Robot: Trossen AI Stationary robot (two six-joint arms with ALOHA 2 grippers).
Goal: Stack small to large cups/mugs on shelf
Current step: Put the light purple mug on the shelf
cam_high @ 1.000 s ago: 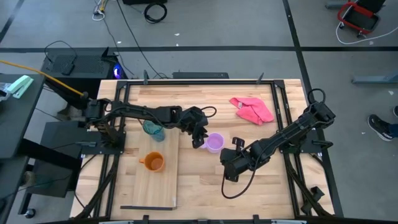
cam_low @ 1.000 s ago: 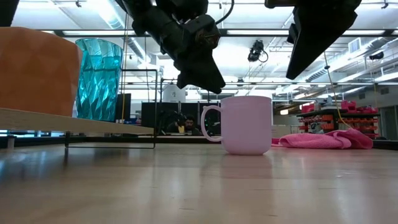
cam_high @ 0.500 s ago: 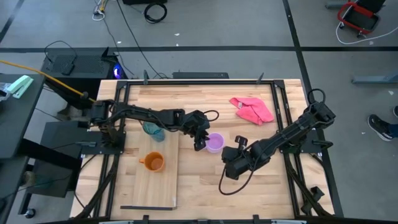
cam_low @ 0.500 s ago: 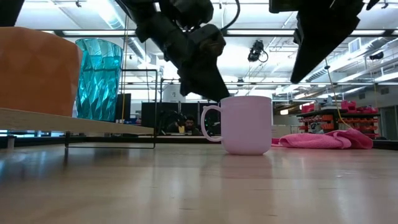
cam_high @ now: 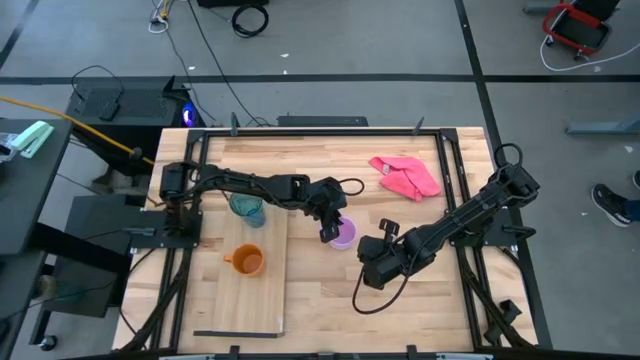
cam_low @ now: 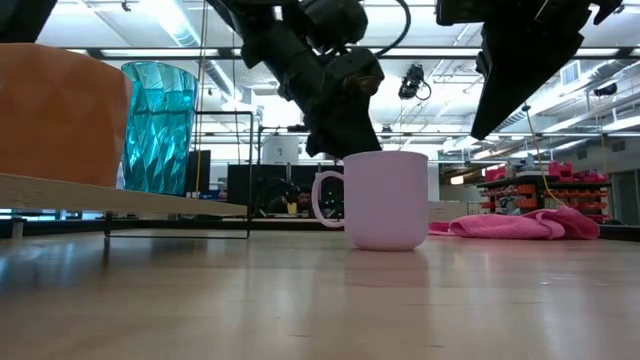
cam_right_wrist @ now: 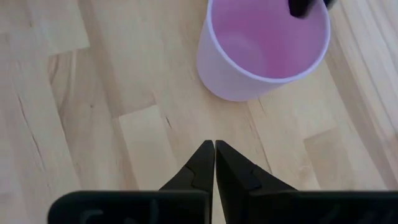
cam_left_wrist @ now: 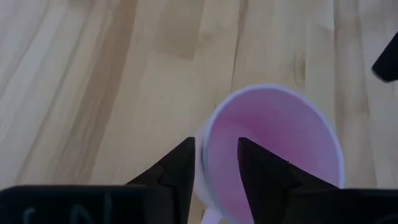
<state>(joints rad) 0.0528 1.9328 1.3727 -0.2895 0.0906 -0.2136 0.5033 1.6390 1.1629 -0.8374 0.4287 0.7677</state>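
The left tool [cam_high: 330, 222] reaches over the middle of the pale plank counter [cam_high: 330, 300] and straddles the rim of the lilac ceramic mug with handle [cam_high: 343, 234]. In the left wrist view one dark finger [cam_left_wrist: 180, 171] stands outside the wall and the other inside the bowl, at a narrow gap around the rim; whether they press it cannot be told. The mug stands upright on the counter, just beside the long edge of the long pale wood shelf board [cam_high: 265, 300] with thin black wire ends.

On that shelf the tall see-through teal tumbler [cam_high: 246, 208] stands at the far end and the squat orange mug with handle [cam_high: 246, 260] nearer the middle, apart from each other. The near part of the board lies bare.

The right tool [cam_high: 372, 270] hangs low over the counter near the lilac mug, on its other side, its fingers [cam_right_wrist: 214, 165] pressed together and holding nothing.

A crumpled pink cloth [cam_high: 405, 176] lies toward the far right of the counter, well apart from the mug. The counter's near strip is open wood. Black frame rails [cam_high: 455, 190] border the counter, and grey floor with cables lies beyond.
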